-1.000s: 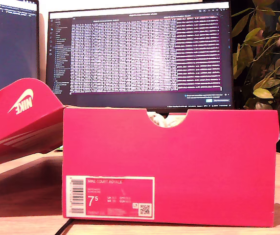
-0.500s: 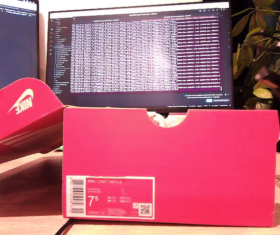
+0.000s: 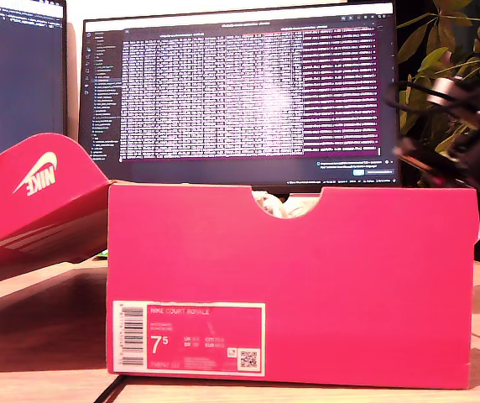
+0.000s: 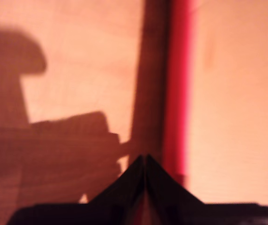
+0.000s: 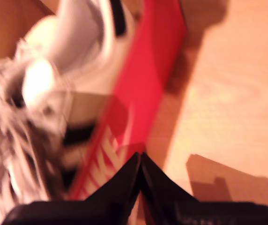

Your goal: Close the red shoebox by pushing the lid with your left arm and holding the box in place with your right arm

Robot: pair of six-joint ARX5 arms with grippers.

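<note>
The red shoebox [image 3: 290, 285] stands in the middle of the exterior view, with its lid [image 3: 34, 197] swung open and tilted up at that view's left. A blurred dark arm [image 3: 458, 138] hangs above the box's end at the exterior view's right. My second gripper [image 5: 140, 157] is shut on nothing, above the box's red side wall [image 5: 138, 93], with white shoes [image 5: 73, 61] inside. My first gripper [image 4: 145, 159] is also shut and empty, over a thin red edge [image 4: 177, 84] and the bare wooden table.
Two lit monitors [image 3: 240, 92] stand behind the box, and a leafy plant [image 3: 446, 75] sits at the exterior view's right. The wooden table [image 3: 39, 336] shows in front of the lid. Crumpled paper [image 3: 282, 204] peeks through the box's notch.
The dark arm has come further in from the exterior view's right edge, toward the box's end. Box and lid have not moved.
</note>
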